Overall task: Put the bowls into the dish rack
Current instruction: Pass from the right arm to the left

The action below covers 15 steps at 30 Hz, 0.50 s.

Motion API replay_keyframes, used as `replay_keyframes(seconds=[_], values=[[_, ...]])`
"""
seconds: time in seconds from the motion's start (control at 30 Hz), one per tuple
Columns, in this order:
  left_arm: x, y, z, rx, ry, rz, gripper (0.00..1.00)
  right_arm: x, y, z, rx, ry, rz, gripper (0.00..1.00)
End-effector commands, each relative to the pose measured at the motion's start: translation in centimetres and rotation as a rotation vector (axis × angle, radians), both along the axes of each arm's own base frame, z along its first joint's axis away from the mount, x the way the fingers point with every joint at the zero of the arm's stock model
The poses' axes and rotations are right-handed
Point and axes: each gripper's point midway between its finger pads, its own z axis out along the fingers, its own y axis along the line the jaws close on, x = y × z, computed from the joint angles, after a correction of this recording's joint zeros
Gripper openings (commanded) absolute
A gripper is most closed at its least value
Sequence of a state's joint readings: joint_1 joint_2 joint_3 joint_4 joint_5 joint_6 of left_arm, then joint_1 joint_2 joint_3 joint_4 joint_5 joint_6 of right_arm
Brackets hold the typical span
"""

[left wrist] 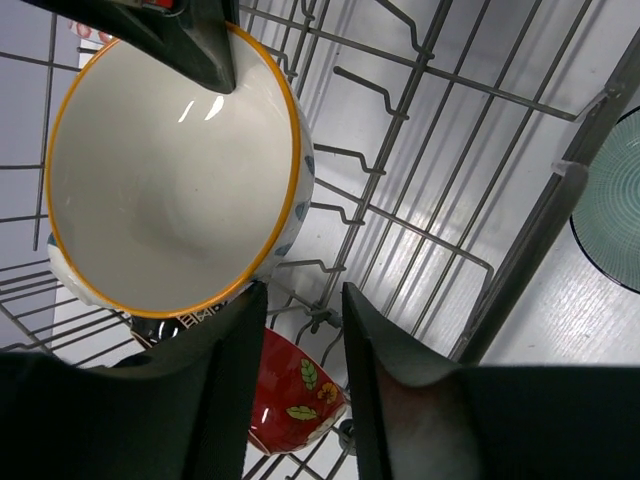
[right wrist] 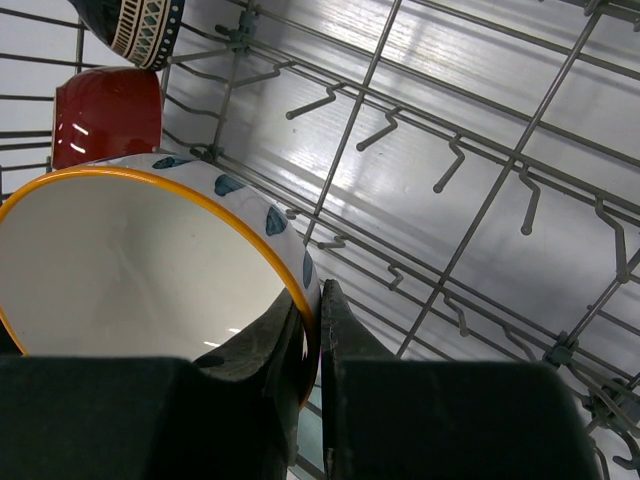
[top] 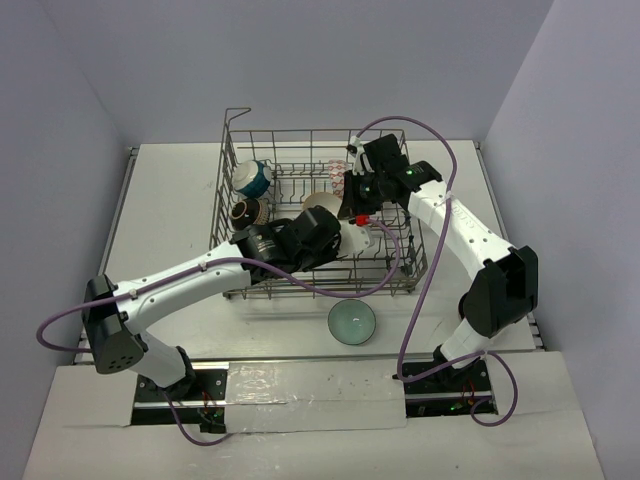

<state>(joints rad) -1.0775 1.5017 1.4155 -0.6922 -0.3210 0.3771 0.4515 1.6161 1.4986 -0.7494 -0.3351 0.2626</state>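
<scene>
A white bowl with an orange rim and blue spots hangs tilted inside the dish rack. My right gripper is shut on its rim, one finger inside and one outside. My left gripper stands open just beside the bowl's lower rim, with nothing between its fingers. Below it a red bowl with leaf pattern lies in the rack. A blue bowl and a black patterned bowl stand at the rack's left end. A pale green bowl sits on the table in front of the rack.
Upright tines and grid sides of the rack surround both grippers. A small red-and-white patterned bowl sits at the rack's back. The purple cables of both arms loop over the rack's right side.
</scene>
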Motion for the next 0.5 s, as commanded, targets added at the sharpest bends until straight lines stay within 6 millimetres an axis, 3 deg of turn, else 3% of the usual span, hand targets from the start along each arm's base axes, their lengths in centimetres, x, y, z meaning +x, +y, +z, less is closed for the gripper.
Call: replay_keyframes(seconds=[0.0,0.07,0.2,0.3,0.47], values=[[1.9,-2.3,1.6,-0.071,-0.084,-0.003,0.40,-2.6,1.9,2.0,0.087,0.018,0.112,0.00],[2.1,-2.6,1.1,-0.060,-0.080,-0.004,0.34,-2.7,1.9,2.2,0.092,0.011,0.116,0.00],[2.5,-2.8,1.0,-0.059,-0.085,-0.001,0.36,-2.9,2.0,2.6,0.100,0.001,0.124,0.00],[2.8,-2.7,0.7,-0.053,-0.081,0.003,0.32,-3.0,2.0,2.9,0.107,-0.004,0.128,0.00],[3.1,-2.5,0.8,-0.055,-0.085,0.014,0.08,-3.0,1.9,2.8,0.104,-0.004,0.126,0.00]])
